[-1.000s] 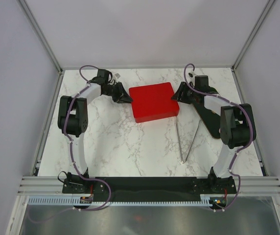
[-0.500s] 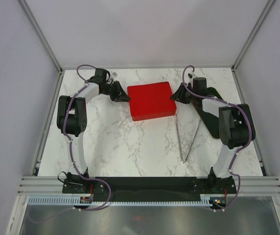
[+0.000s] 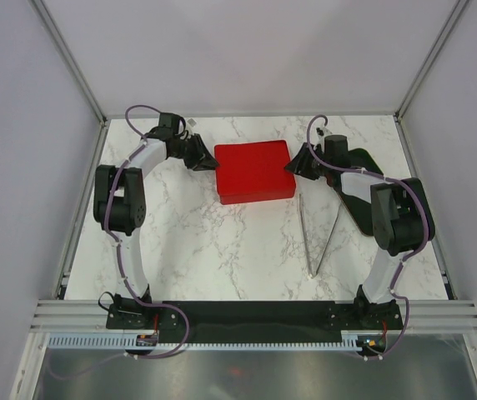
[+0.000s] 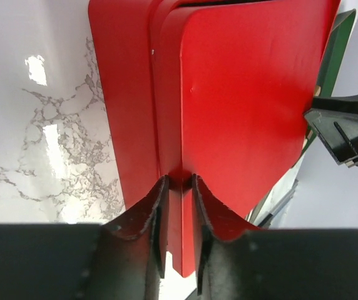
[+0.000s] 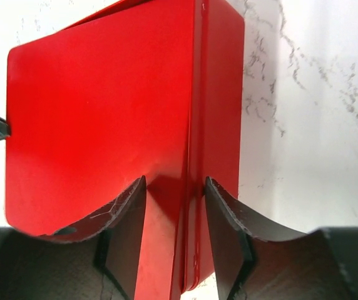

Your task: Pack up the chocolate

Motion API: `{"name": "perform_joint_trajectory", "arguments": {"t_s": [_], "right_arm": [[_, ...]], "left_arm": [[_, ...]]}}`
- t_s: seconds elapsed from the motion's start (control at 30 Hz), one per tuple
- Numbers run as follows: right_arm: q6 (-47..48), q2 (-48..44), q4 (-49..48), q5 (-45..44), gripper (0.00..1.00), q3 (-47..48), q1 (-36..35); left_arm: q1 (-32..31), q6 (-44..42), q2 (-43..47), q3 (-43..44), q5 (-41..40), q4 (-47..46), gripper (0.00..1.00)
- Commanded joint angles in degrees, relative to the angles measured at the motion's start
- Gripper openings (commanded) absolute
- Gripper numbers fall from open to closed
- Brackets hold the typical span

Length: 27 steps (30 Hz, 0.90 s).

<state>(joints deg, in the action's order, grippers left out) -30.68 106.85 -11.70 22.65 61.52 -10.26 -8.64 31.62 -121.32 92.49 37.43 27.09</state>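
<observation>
1. The red box (image 3: 253, 171), with its lid down, is sitting further left than a second ago and squarer to the table edge.
2. The left gripper (image 4: 179, 180) is clamping the box's thin left rim.
3. The right gripper (image 5: 174, 181) is straddling the opposite edge. I cannot tell whether it is gripping or only bracketing.
4. No chocolate is showing in any view. It is probably lying under the lid, so packing looks nearly finished.
5. The tongs (image 3: 305, 237) are lying idle, near the box's right side.
</observation>
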Motion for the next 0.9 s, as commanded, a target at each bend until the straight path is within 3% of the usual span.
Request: {"name": "perform_joint_trajectory", "arguments": {"t_s": [0.0,0.13,0.5,0.7,0.87], "right_arm": [[-0.61,-1.73,3.35,3.01,0.51,0.27,-2.22],[-0.88,-2.26,3.62,2.13,0.52,0.62,-2.04],[-0.18,-2.08,5.20,1.87,0.51,2.56,-1.52],[0.35,-2.26,5.90,1.43,0.51,2.64,-1.34],[0.53,-2.78,6.17,1.34,0.52,2.73,-1.16]], "left_arm": [[-0.24,-1.82,4.77,0.32,-2.01,-0.55,0.30],[0.03,-2.52,5.30,0.50,-2.27,-0.11,0.36],[0.21,-4.54,4.16,-1.87,-4.81,2.09,0.33],[0.38,-6.21,7.76,-3.10,-8.16,3.67,0.46],[0.38,-6.57,8.56,-3.28,-5.45,4.02,0.48]]}}
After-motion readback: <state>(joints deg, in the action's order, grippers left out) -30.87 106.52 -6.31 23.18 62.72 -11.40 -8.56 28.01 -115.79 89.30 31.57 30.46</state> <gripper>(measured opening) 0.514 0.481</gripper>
